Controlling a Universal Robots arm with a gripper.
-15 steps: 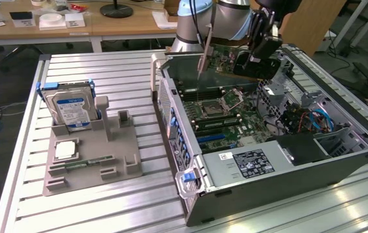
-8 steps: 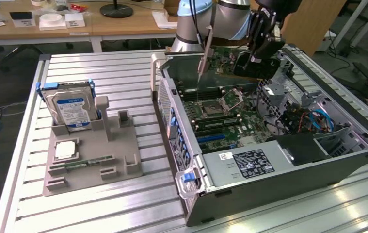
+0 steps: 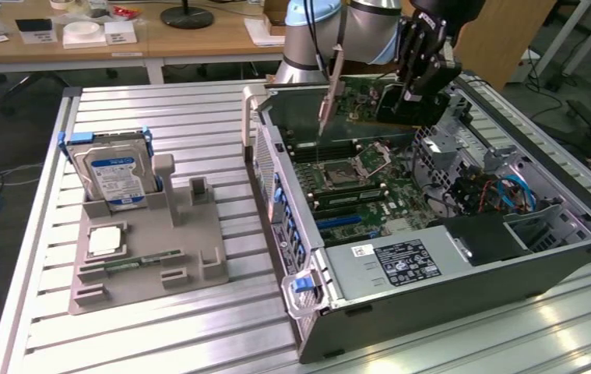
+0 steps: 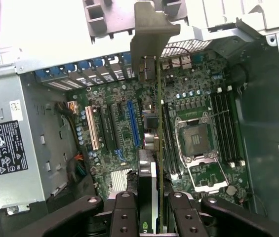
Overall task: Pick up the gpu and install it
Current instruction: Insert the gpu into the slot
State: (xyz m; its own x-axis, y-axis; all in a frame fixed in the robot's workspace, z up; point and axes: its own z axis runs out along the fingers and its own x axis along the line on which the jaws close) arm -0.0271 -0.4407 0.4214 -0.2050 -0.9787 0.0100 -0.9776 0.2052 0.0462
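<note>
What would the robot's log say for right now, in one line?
end effector: shut on gpu | gpu: held edge-on above motherboard, not seated | computer case: open | hard drive: upright in grey holder

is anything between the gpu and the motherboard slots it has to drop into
Nothing visible. The gpu, held in the gripper, hangs over the open case, and the expansion slots on the motherboard beneath it look bare, with no cable crossing them.
</note>
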